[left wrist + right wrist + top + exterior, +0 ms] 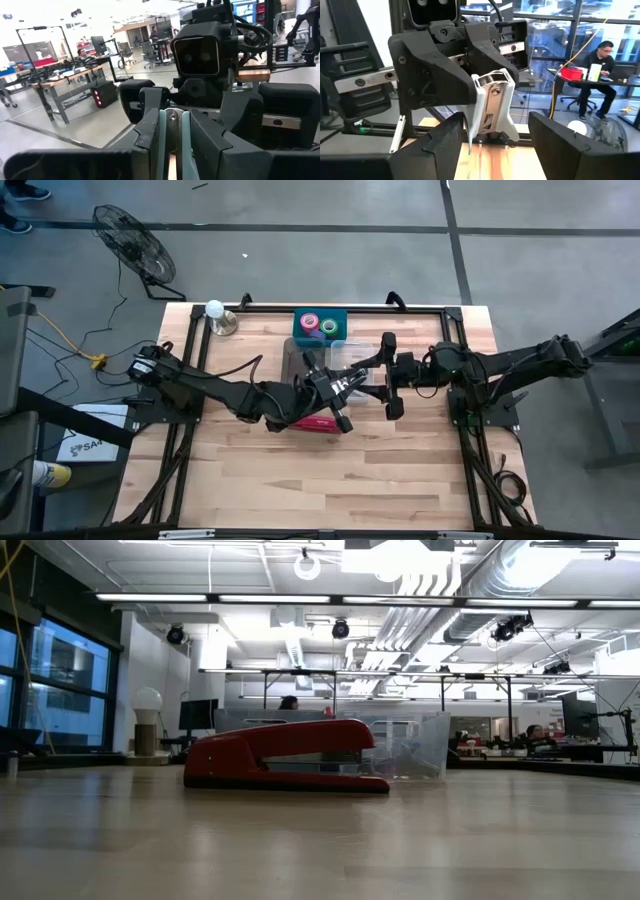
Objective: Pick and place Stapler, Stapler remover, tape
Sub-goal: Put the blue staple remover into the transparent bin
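Note:
The stapler remover (492, 107), pale plastic with a metal middle, hangs in the air over the table's centre with my left gripper (343, 387) shut on it. My right gripper (390, 375) faces it from the right, open. Its two fingers (445, 147) stand on either side of the remover without touching it. The red stapler (315, 423) lies flat on its base on the wood below my left gripper, as the low view shows (285, 755). Tape rolls (320, 326) sit in a teal box at the far edge. My left gripper pinches the stapler remover between its two fingers, which press on its two pale side faces (161, 131). The fingers come level from the table's left. The remover is lifted clear of the table, and its pointed end (471, 142) hangs below the fingers.
A clear plastic bin (325, 358) stands on the table under and behind the two grippers, also seen behind the stapler (415, 745). A lamp with a round bulb (216, 315) is at the far left. The near half of the table (330, 480) is bare wood.

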Controlling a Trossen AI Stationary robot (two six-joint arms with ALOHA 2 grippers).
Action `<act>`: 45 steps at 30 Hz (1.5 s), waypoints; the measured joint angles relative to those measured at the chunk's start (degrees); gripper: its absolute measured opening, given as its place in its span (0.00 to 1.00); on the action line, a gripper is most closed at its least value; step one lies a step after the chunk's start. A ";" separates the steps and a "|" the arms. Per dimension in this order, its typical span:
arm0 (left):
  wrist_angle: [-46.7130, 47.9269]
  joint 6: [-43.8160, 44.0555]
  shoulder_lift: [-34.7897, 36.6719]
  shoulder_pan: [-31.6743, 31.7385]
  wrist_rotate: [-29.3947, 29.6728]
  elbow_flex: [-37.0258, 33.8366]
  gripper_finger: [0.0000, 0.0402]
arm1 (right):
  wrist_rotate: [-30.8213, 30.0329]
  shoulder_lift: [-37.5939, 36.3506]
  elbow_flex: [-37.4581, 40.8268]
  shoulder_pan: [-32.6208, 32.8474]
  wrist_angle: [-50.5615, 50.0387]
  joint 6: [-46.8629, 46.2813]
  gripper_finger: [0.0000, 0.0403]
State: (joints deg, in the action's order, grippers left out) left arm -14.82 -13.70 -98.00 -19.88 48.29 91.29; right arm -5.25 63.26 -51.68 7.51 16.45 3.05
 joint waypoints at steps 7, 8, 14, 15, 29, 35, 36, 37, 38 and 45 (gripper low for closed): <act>0.04 0.49 0.00 -0.02 -0.40 0.00 0.20 | 3.59 0.00 0.00 -0.04 1.33 -0.02 0.53; -0.01 0.51 0.00 -0.02 -0.43 0.02 0.20 | 4.32 0.00 0.00 -0.04 1.49 0.00 0.52; 0.02 0.60 0.00 -0.02 -0.45 0.02 0.20 | 5.19 0.00 0.00 -0.04 1.36 0.00 0.43; 0.02 0.63 0.00 -0.03 -0.39 0.02 0.20 | 5.22 0.00 0.00 -0.04 1.38 -0.01 0.40; -0.01 2.41 0.02 -0.02 -1.42 0.02 0.19 | 5.42 -0.04 0.00 0.00 1.51 -0.67 0.22; 0.04 1.71 0.02 0.02 -1.22 0.04 0.42 | 2.95 -0.04 0.00 -0.04 0.62 -2.33 0.22; 0.04 1.71 0.02 0.02 -1.22 0.04 0.45 | 2.50 -0.04 0.00 -0.04 0.43 -2.61 0.22; 0.02 1.73 0.02 0.02 -1.22 0.04 0.49 | 2.05 -0.04 0.00 -0.04 0.27 -2.93 0.22; 0.02 1.73 0.02 0.01 -1.28 0.04 0.52 | 1.59 -0.04 0.00 -0.04 -0.09 -3.08 0.22; 0.18 -1.42 0.36 -0.49 0.10 0.04 0.60 | -3.43 -0.02 0.00 -0.18 -4.60 -4.59 0.22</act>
State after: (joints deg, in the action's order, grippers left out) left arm -14.64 -15.12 -97.63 -20.37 48.39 91.33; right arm -8.68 63.24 -51.68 7.32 11.84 -1.54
